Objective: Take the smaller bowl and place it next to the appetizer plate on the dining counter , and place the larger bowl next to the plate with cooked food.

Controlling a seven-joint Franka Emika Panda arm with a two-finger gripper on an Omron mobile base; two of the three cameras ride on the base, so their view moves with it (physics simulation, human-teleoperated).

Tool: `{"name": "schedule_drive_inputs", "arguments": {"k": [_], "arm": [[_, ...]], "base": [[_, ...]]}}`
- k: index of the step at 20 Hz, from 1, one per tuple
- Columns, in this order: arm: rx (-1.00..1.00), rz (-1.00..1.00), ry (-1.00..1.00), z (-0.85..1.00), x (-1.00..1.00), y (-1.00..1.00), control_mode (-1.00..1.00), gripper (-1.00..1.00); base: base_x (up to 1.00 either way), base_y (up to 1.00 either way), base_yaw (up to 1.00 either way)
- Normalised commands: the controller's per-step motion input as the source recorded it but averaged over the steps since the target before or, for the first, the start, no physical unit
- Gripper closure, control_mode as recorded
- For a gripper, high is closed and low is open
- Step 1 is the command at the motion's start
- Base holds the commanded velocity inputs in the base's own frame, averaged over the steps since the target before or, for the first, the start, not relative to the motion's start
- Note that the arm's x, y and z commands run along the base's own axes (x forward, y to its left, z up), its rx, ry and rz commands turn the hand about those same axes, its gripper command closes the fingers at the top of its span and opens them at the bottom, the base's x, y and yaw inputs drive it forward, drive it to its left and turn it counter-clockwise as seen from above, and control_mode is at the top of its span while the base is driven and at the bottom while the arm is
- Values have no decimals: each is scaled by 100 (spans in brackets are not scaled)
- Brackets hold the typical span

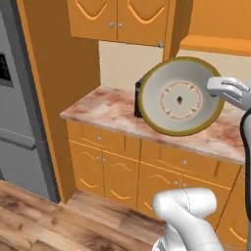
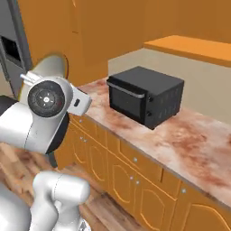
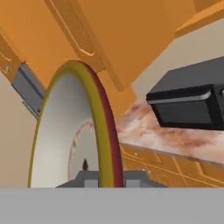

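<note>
I am seeing the smaller bowl (image 1: 179, 96) carried in the air, tipped nearly on edge, with its red dotted ring and dark centre spot facing the left base camera. The gripper (image 1: 221, 93) is pinching its rim on the bowl's right side; in the hand view the olive-yellow rim (image 3: 101, 131) is running straight down between the two fingertips (image 3: 85, 180), so I am judging the claw clenched on the bowl.

The bowl is hanging in front of the wall counter (image 1: 112, 110), with the black microwave (image 2: 144, 95) behind it and the upper cabinets (image 1: 120, 19) above. The dining counter is not in sight here, so I am expecting a long carry ahead.

Risks I am weighing:
- The hold is an edge pinch on a thin rim with most of the bowl's weight hanging off to one side. A quick swing or a jolt from the base could be rotating the bowl in the fingers or letting it slip out.
- The bowl is sitting well out in front of the microwave and the cabinet bottoms. A wide turn of the arm could be clipping either one and knocking the bowl loose.
- The tilt is steep; if it is set down that way, it is likely to land on its rim and roll.

I cannot tell how deep the rim sits in the fingers.
</note>
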Motion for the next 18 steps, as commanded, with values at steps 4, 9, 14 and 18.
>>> {"name": "schedule_drive_inputs", "arguments": {"k": [4, 9, 14, 18], "arm": [[0, 0, 0, 0, 0, 0, 100, 100], [0, 0, 0, 0, 0, 0, 100, 100], [0, 0, 0, 0, 0, 0, 100, 100], [0, 0, 0, 0, 0, 0, 100, 100]], "base": [[-6, 49, 92], [1, 44, 86], [4, 36, 72], [34, -3, 53]]}}
